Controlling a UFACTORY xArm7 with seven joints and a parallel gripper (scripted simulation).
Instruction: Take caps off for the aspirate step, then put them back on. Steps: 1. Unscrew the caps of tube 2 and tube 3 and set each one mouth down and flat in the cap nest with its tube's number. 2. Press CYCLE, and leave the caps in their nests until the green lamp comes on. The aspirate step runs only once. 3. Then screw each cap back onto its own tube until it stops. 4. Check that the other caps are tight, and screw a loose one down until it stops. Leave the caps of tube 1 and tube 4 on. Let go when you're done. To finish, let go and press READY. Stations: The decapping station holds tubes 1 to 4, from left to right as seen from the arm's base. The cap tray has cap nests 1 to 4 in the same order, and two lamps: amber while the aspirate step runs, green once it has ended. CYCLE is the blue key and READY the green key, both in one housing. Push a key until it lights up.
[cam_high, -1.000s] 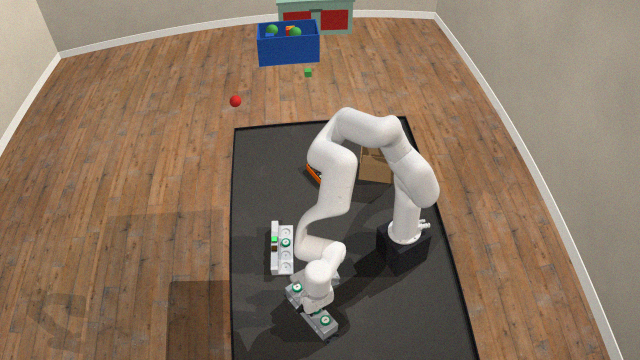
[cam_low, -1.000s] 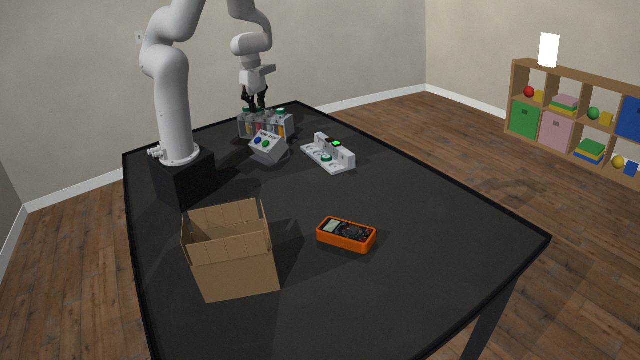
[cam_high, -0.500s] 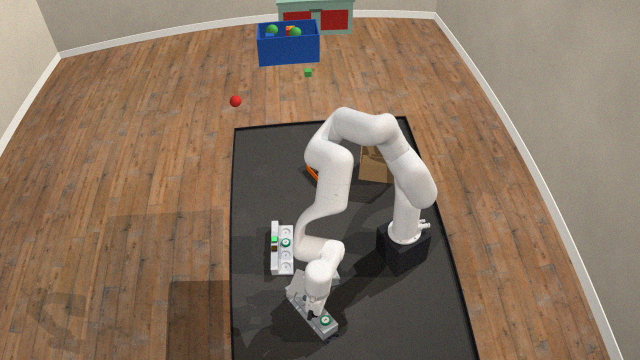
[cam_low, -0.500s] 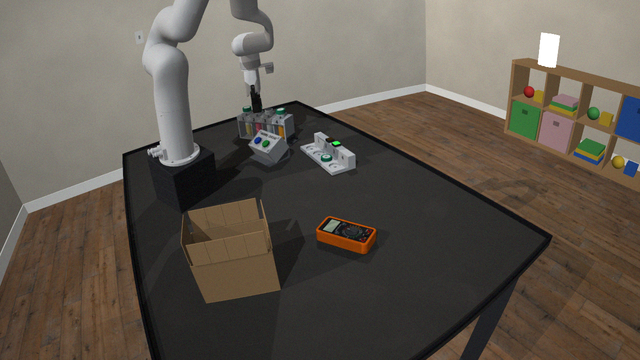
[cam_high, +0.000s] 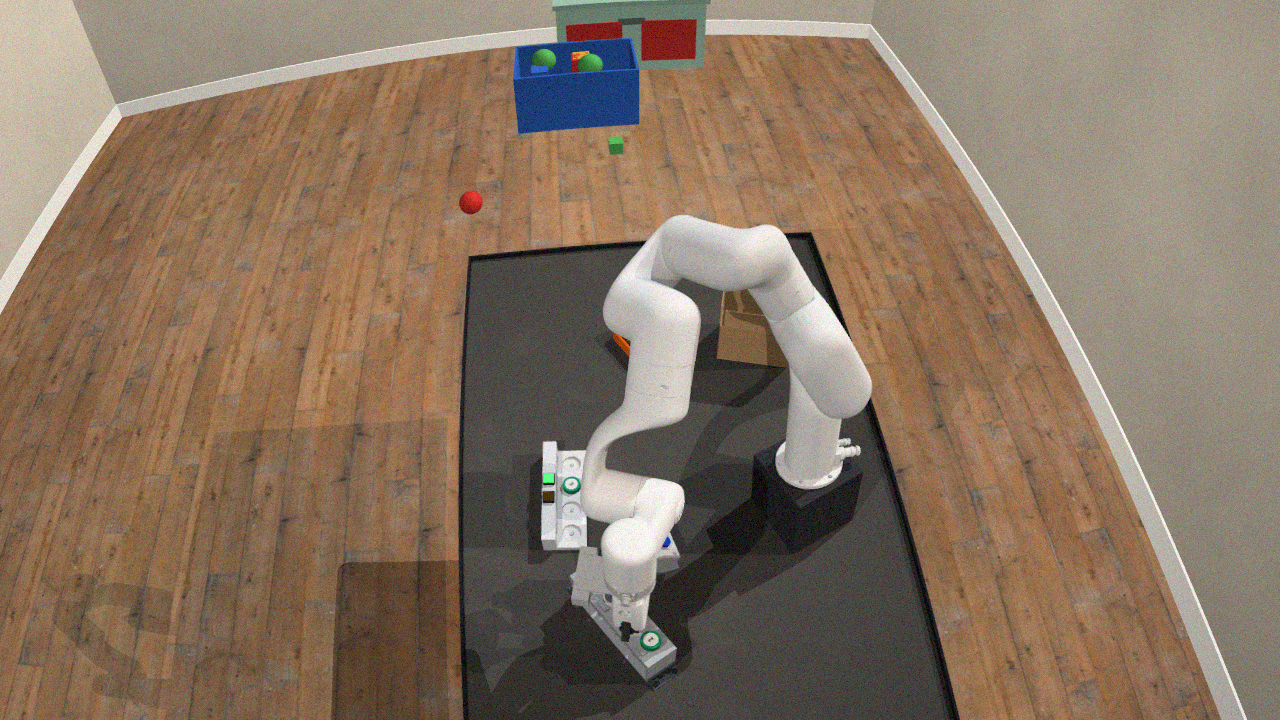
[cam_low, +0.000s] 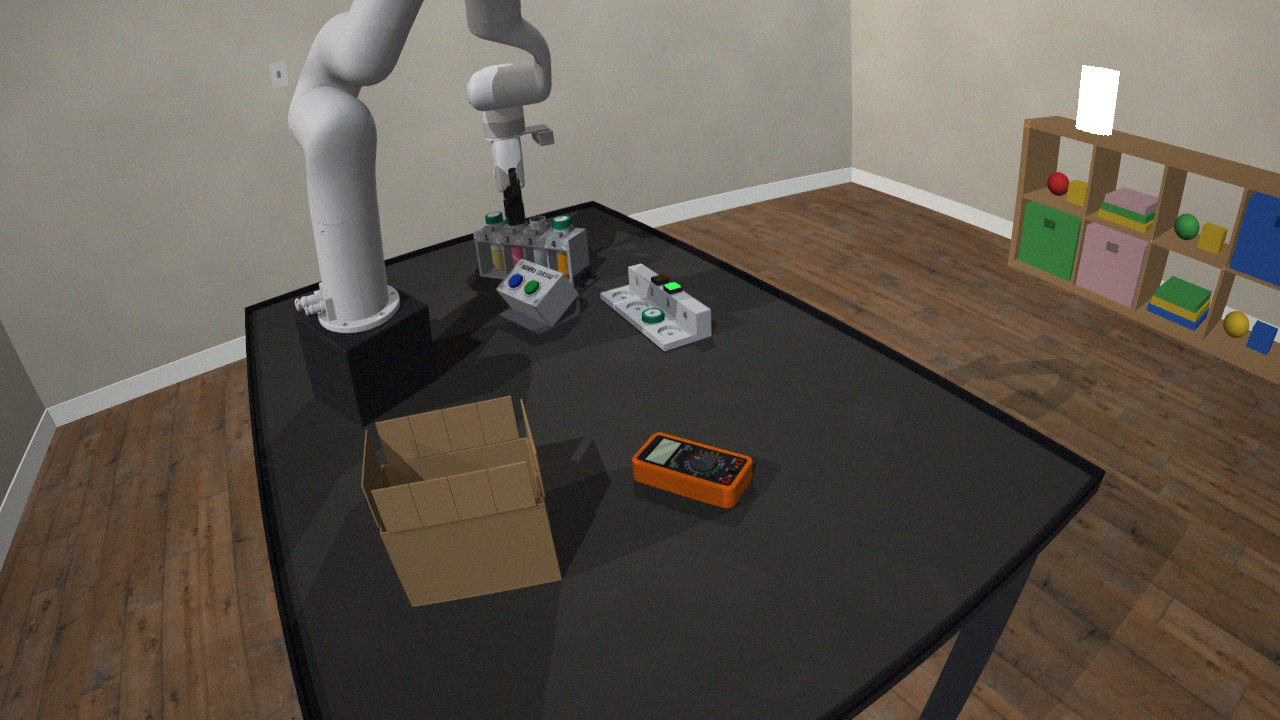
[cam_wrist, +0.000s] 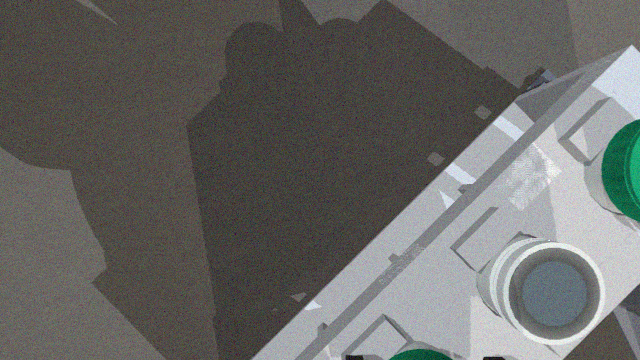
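Exterior view: the gripper (cam_low: 512, 207) pinches the cap of tube 2 (cam_wrist: 419, 355) in the decapping station (cam_low: 575, 240). Beside it, tube 3 (cam_wrist: 549, 291) stands uncapped; its cap (cam_low: 652, 315) lies in the cap tray (cam_low: 693, 333).

Decapping station (cam_wrist: 425, 280) runs diagonally across dark table (cam_wrist: 125, 280). Open uncapped tube (cam_wrist: 552, 292) at right, green cap (cam_wrist: 622, 170) cut off by the right edge. Another green cap (cam_wrist: 417, 355) at the bottom edge.
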